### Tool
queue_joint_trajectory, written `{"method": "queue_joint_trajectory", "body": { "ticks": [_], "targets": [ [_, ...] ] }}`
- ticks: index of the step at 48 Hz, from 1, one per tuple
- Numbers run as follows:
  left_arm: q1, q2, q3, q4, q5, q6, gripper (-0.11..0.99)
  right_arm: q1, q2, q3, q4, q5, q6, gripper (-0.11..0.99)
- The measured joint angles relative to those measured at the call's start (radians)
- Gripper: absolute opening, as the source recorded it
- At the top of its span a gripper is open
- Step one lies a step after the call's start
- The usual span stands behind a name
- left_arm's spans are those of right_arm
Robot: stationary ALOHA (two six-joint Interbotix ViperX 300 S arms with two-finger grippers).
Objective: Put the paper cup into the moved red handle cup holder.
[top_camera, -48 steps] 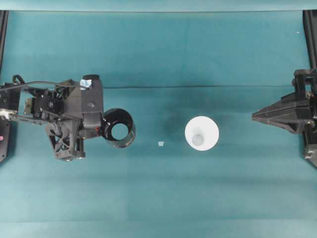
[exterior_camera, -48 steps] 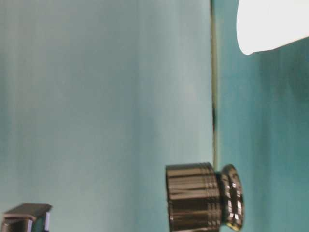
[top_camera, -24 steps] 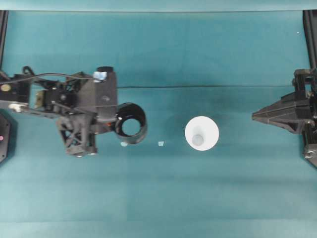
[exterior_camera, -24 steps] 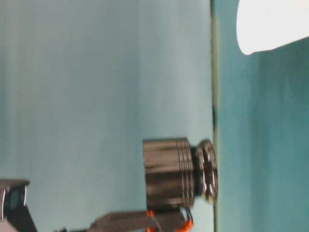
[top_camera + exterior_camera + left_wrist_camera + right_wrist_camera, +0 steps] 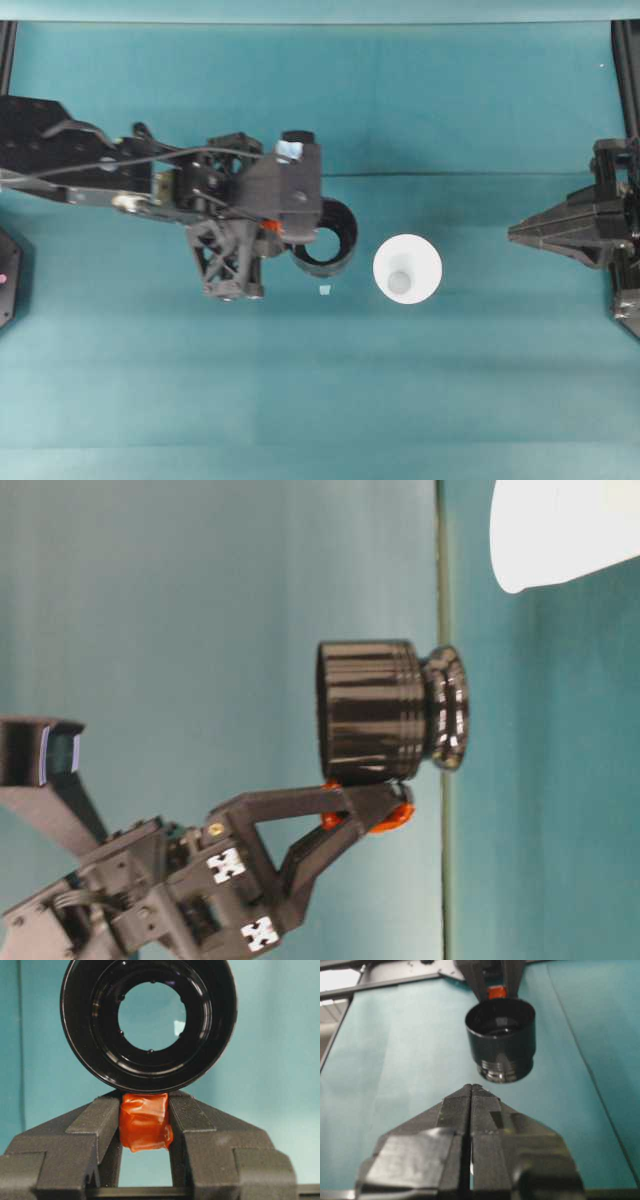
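Teal cloth covers the desk [image 5: 480,400]. At the left, the left gripper [image 5: 145,1110] has its jaws clenched on the small orange-red handle [image 5: 145,1121] of the red handle cup holder [image 5: 325,237], pinching it from both sides. The black holder is carried clear of the desk: in the table-level view its ridged foot hangs with a gap between it and the cloth, and the wrist camera looks straight through the open ring to the teal beneath. It sits upright, mouth up, just left of the desk's middle.

A small pale scrap [image 5: 324,290] lies on the cloth just near of the holder.

Right of that stands the paper cup [image 5: 407,269], white, mouth up, its greyish base visible down inside. It is close beside the holder but not touching it, and it rests untouched on the desk.

Far to the right, the right gripper [image 5: 515,235] waits well apart from the cup, its jaws pressed together on nothing, pointing left toward the cup and holder.

By my judgement the task is at an early stage: the holder is in hand but not yet set down, and the whole second part remains, namely taking up the white cup and lowering it into the black ring. The cup lies between the two grippers, about midway.
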Motion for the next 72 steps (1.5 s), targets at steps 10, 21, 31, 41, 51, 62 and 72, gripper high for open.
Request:
{"method": "queue_joint_trajectory", "body": {
  "ticks": [10, 21, 31, 41, 51, 62, 72],
  "targets": [
    [0.002, 0.018, 0.026, 0.0, -0.037, -0.003, 0.28, 0.0, 0.0, 0.0, -0.002, 0.0, 0.002, -0.11],
    [-0.009, 0.063, 0.081, 0.0, -0.109, -0.011, 0.28, 0.0, 0.0, 0.0, 0.0, 0.015, 0.0, -0.11],
    [-0.021, 0.098, 0.114, 0.0, -0.17, -0.014, 0.28, -0.008, 0.0, 0.0, -0.002, 0.02, 0.0, -0.11],
    [-0.041, 0.138, 0.13, 0.0, -0.218, -0.014, 0.28, -0.011, 0.0, 0.0, 0.0, 0.02, 0.0, -0.11],
    [-0.057, 0.161, 0.132, 0.0, -0.249, -0.014, 0.28, -0.011, 0.0, 0.0, 0.0, 0.021, 0.002, -0.11],
    [-0.054, 0.163, 0.132, 0.0, -0.252, -0.014, 0.28, -0.011, 0.0, 0.0, 0.0, 0.026, 0.0, -0.11],
    [-0.049, 0.166, 0.132, 0.0, -0.265, -0.014, 0.28, -0.012, -0.002, 0.0, 0.0, 0.028, 0.0, -0.11]
  ]
}}
